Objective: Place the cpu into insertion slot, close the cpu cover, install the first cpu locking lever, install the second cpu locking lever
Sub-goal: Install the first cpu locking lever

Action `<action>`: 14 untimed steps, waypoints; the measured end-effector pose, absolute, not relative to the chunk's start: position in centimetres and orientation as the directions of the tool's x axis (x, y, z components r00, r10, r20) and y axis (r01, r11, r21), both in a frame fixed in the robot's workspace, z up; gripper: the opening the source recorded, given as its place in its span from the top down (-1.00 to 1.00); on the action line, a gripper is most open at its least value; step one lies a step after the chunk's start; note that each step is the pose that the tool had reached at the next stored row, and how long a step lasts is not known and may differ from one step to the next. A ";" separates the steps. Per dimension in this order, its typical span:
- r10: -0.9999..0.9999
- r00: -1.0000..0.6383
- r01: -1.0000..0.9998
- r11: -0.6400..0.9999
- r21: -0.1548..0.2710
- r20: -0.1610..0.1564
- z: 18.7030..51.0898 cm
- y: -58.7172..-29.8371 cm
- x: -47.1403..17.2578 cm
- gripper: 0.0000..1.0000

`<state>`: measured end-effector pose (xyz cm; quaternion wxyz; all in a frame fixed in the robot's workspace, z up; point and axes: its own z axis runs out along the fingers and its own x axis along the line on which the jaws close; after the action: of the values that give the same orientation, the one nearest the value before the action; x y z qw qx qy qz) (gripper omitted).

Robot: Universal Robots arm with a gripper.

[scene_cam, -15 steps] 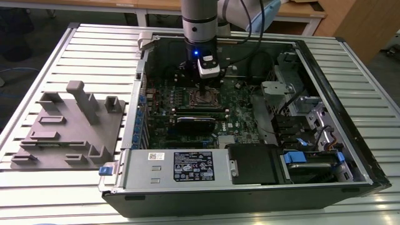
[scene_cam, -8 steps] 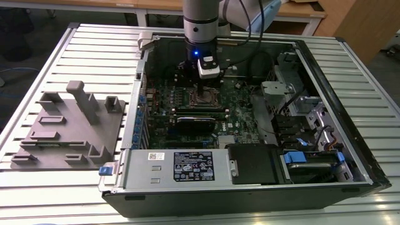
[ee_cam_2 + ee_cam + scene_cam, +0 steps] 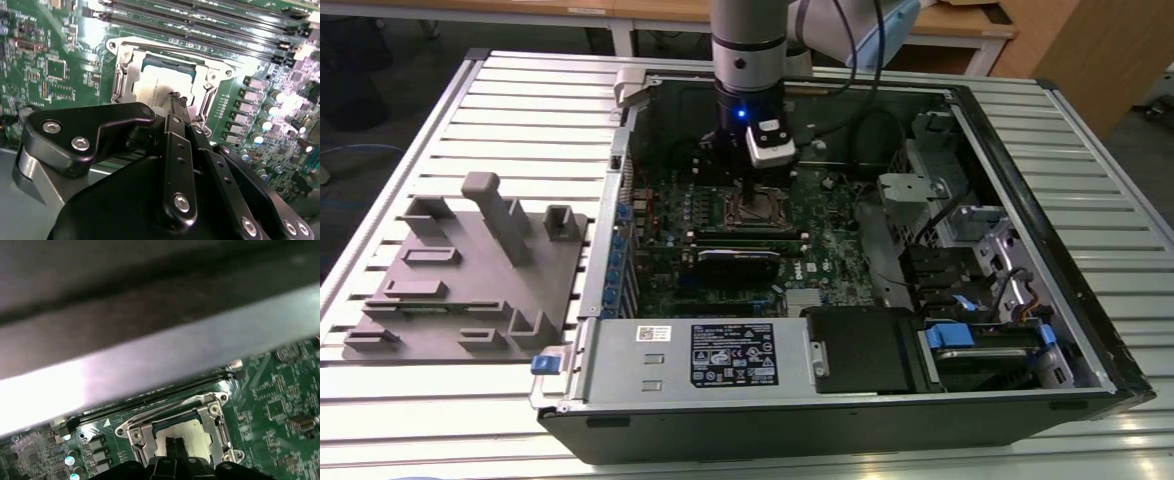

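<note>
The cpu (image 3: 154,84) (image 3: 196,434) lies flat in the insertion slot (image 3: 758,211) on the green motherboard, its silvery top showing. The cpu cover (image 3: 121,75) (image 3: 136,432) lies down around the chip, framing it on all sides. My gripper (image 3: 177,98) (image 3: 175,444) (image 3: 755,188) hangs straight over the socket. Its black fingers are shut together into one narrow tip, which is at or just above the chip. Nothing shows between the fingers. My own gripper body hides the near side of the socket in the second wrist view.
The open computer case (image 3: 1014,110) walls in the board on all sides. Long memory slots (image 3: 200,22) run beside the socket, and a black card (image 3: 740,265) lies in front of it. A grey fixture block (image 3: 474,270) stands on the slatted table at the exterior view's left.
</note>
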<state>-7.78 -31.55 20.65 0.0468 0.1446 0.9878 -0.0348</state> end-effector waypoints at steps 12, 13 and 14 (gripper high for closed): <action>0.114 -0.988 0.120 0.991 -0.055 -0.103 20.6 -31.6 -7.6 0.80; 0.108 -0.989 0.114 0.992 -0.055 -0.102 20.6 -31.6 -7.5 0.80; 0.102 -0.990 0.108 0.993 -0.055 -0.102 20.6 -31.6 -7.4 0.80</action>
<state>-7.43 -31.56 20.59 0.0498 0.0526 0.9969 -0.0303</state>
